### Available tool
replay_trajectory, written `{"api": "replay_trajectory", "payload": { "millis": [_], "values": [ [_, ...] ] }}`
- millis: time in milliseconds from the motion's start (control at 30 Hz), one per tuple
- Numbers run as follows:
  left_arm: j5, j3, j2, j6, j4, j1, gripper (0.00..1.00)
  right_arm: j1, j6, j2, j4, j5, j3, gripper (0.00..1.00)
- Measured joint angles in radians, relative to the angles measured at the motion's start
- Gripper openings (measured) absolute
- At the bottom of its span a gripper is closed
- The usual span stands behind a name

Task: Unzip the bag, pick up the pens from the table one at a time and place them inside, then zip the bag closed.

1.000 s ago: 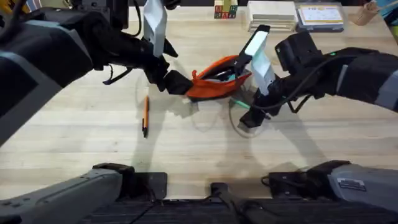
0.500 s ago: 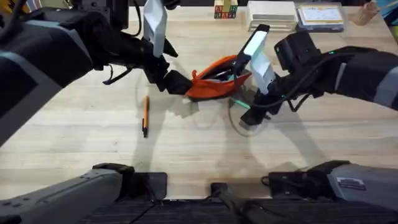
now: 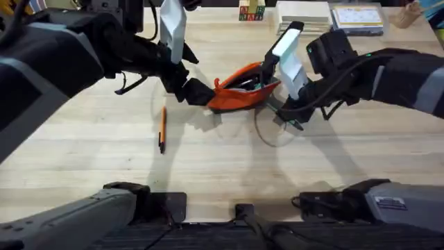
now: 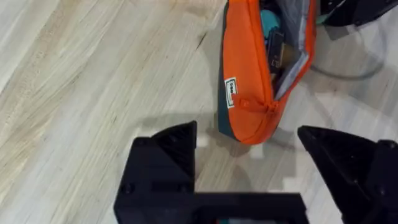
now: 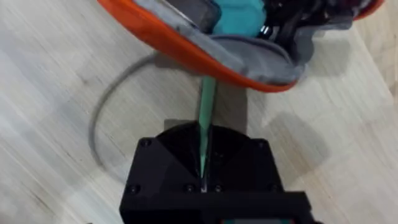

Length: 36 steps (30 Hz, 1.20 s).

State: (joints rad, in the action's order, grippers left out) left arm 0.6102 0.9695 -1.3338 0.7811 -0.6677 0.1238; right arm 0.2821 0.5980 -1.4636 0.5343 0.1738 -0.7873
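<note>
The orange bag (image 3: 239, 94) lies unzipped on the table (image 3: 104, 153), showing grey lining and teal contents. My left gripper (image 3: 198, 92) stands open at the bag's left end. In the left wrist view that end of the bag (image 4: 249, 81) sits just ahead of the gap between its fingers (image 4: 165, 155). My right gripper (image 3: 290, 117) is at the bag's right side, shut on the green pen (image 5: 207, 106). The pen's far end is under the bag's rim, outside the opening (image 5: 249, 56). The orange pen (image 3: 161, 128) lies on the table left of the bag, apart from both grippers.
A cable's thin grey shadow (image 3: 267, 135) loops on the table in front of the bag, under the right gripper. Coloured blocks (image 3: 251, 10) and stacked boxes (image 3: 303, 17) stand along the far edge. Both arm bases fill the near edge.
My right gripper has closed on the green pen. The left arm and the orange pen have stayed put.
</note>
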Motion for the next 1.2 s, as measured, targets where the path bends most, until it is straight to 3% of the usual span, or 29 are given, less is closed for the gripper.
{"api": "replay_trajectory", "payload": {
  "millis": [267,600,933,1200],
  "values": [
    [0.0,0.0,0.0,0.0,0.002,0.0,0.994,0.0,-0.001,0.0,0.021,0.003,-0.006,0.038],
    [0.0,0.0,0.0,0.0,0.002,0.0,0.994,-0.026,-0.02,0.0,0.257,-0.004,-0.058,0.033],
    [0.0,0.0,0.0,0.0,0.003,0.0,0.993,-0.102,-0.003,0.0,0.38,-0.063,-0.264,0.033],
    [0.0,0.0,0.0,0.0,0.002,0.0,0.993,-0.11,0.094,0.0,0.402,-0.074,-0.391,0.033]
  ]
}}
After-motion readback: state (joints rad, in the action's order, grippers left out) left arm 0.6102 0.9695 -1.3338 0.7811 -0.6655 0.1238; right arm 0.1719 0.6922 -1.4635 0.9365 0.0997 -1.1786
